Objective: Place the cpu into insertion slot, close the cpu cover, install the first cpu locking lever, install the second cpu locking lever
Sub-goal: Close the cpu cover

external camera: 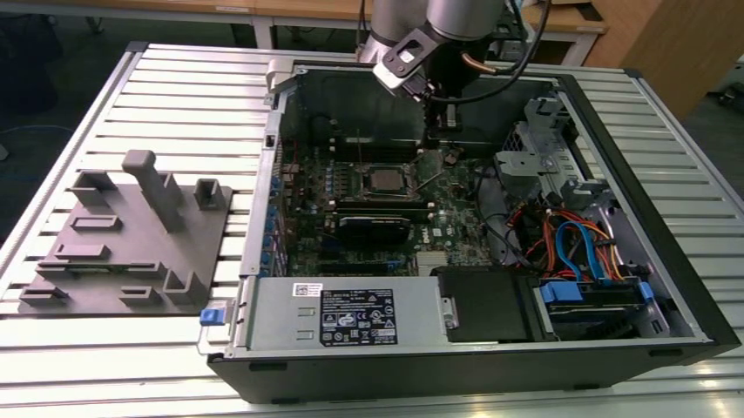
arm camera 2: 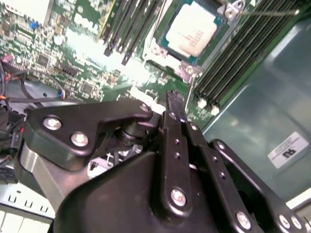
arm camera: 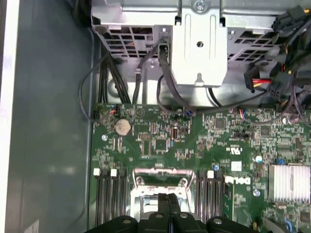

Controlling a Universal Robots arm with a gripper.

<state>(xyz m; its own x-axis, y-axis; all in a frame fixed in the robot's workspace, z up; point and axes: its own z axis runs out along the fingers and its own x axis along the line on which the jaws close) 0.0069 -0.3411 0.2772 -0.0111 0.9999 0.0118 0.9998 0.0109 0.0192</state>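
White slatted metal tabletop [external camera: 139, 96] carries, in the exterior view, an open black computer case [external camera: 465, 370] lying on its side, with a grey moulded fixture block [external camera: 128, 235] well apart on the exterior view's left. The case holds a green motherboard [external camera: 361, 218], a silver power supply box [external camera: 348, 313] and a bundle of blue and orange cables [external camera: 576, 244]. The small square silver-rimmed insertion slot [external camera: 382, 178] sits mid-board, and the black gripper [external camera: 437, 139] hangs near it, above the board. In the second wrist view the small flat square cpu [arm camera 2: 192, 31] with its silver-grey metal top lies inside the slot. It is ringed by the thin silver frame of the cpu cover [arm camera 2: 170, 60], which looks to be down over it, though the angle leaves that unsure. A thin wire locking lever [arm camera 2: 272, 13] juts from one corner. In the first wrist view the gripper's [arm camera: 168, 201] fingers are pressed together with nothing between them, poised close over the slot's metal frame. I judge the cpu light, rigid and delicate on its contact face (best gripped by opposite edges, never pressed down hard). The cover is likely thin springy sheet, and the lever stiff sprung wire, best taken at its free end.
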